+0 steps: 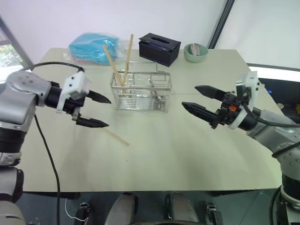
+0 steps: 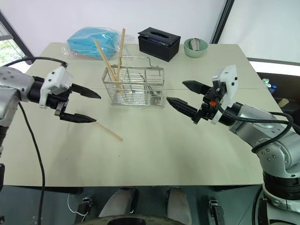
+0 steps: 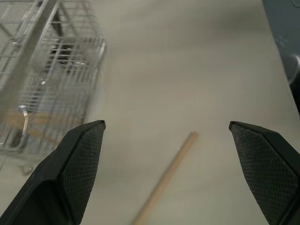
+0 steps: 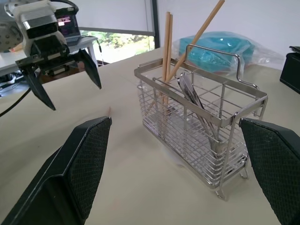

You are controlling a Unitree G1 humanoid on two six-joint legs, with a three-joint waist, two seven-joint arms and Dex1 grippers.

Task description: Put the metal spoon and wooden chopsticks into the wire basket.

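**Inspector:** Left gripper (image 1: 95, 110), two black fingers on a white and silver wrist, is hanging over the pale rectangular tabletop (image 1: 187, 154) with its jaws spread wide and nothing between them. Right gripper (image 1: 199, 99) is likewise standing released and empty, level, pointing toward the basket from the other side.

**Assistant:** And the step in hand?

**Inspector:** In my judgement, picking up the last stick. One long pale tan wooden chopstick (image 1: 115, 136) is lying flat on the table, just below and beside the left fingers (image 1: 92, 123), apart from them. To do it well, the left gripper should be coming down square across the stick near its middle, fingertips straddling it and nearly brushing the table, then closing firmly; a thin round stick is likely to roll or pivot if pinched near an end.

**Assistant:** Containers, largest first?

**Inspector:** Crumpled clear bag of teal cloth (image 1: 91, 47) is lying at the far left edge. Rectangular silver wire-grid basket (image 1: 140, 92) with a thin handle loop is standing mid-table; wooden chopsticks (image 1: 119, 61) are leaning upright in its left compartment, and the small shiny metal spoon (image 4: 199, 110) appears to be resting in the next compartment. Black rectangular tissue box (image 1: 159, 48) is behind it. Small pale green bowl (image 1: 195, 52) is holding something grey I cannot identify.
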